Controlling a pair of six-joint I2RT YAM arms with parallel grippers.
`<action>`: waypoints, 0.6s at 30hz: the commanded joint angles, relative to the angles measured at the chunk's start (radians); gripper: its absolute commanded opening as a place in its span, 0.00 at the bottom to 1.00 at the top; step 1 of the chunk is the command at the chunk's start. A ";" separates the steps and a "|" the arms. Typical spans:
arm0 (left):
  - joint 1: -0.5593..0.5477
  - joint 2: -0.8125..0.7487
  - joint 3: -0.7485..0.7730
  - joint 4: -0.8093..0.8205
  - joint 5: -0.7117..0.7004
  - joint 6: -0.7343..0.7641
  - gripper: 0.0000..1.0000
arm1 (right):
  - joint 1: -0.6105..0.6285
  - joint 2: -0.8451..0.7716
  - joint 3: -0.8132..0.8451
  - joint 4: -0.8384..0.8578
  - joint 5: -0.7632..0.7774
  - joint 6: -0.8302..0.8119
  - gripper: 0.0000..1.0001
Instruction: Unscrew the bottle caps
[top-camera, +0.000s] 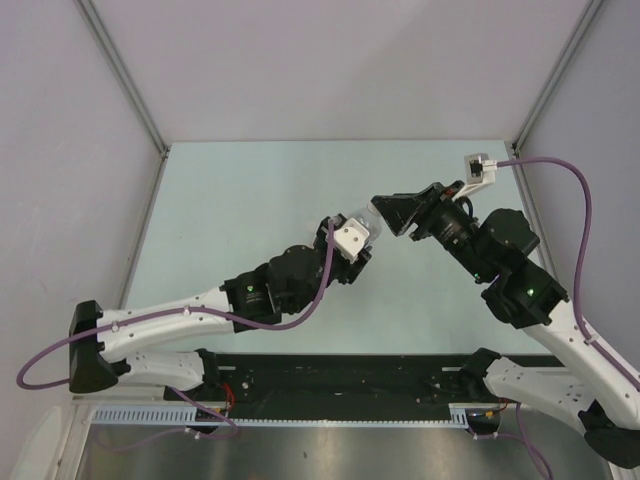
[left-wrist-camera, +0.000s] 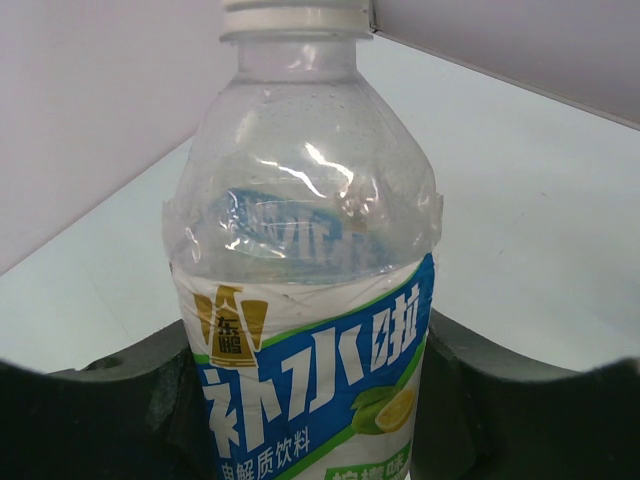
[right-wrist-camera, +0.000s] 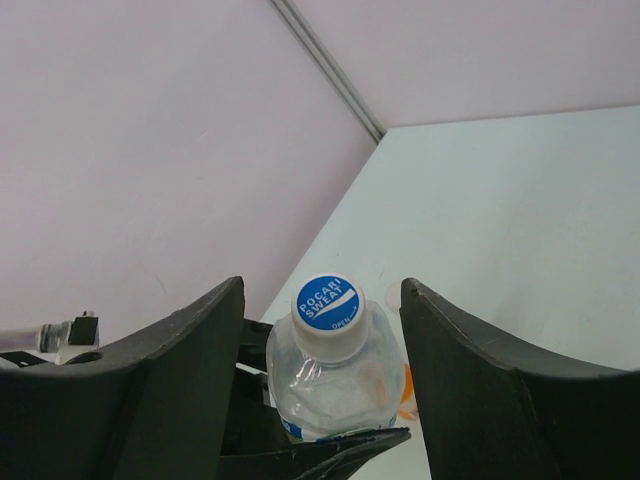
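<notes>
Bottle: clear plastic bottle (left-wrist-camera: 305, 250) with a blue-and-white label (left-wrist-camera: 320, 390), gripped over the middle of the table (top-camera: 240, 190), neck pointing toward the right arm.
Cap: the cap (right-wrist-camera: 328, 318) has a white skirt and a blue printed top. It sits on the bottle neck, with no gap showing beneath it in the left wrist view.
Left gripper: the left gripper (left-wrist-camera: 310, 420) is clamped on the bottle body at label height. A dark finger (left-wrist-camera: 100, 410) presses each side, and the plastic above the label is creased.
Right gripper: the right gripper (right-wrist-camera: 322, 300) faces the cap end-on with its jaws apart. One finger (right-wrist-camera: 190, 380) stands on each side of the cap, with clear space on both sides and no contact.
Alignment: in the right wrist view the cap lies about midway between the two fingers, slightly nearer the right-hand one.
Arms: in the top view both arms reach inward and the two grippers meet tip to tip at the bottle.
Other item: a small orange object (right-wrist-camera: 406, 392) shows behind the bottle's shoulder in the right wrist view. It may be another bottle, but most of it is hidden.
Surroundings: pale table surface, plain walls (top-camera: 330, 60) on three sides.
</notes>
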 joint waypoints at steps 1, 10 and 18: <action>-0.011 0.000 0.030 0.020 -0.020 0.024 0.00 | 0.010 0.017 0.029 0.039 0.013 -0.010 0.67; -0.014 -0.005 0.027 0.019 -0.024 0.026 0.00 | 0.013 0.033 0.029 0.032 0.011 -0.013 0.55; -0.015 0.000 0.027 0.022 -0.032 0.027 0.00 | 0.015 0.037 0.029 0.015 0.006 -0.011 0.61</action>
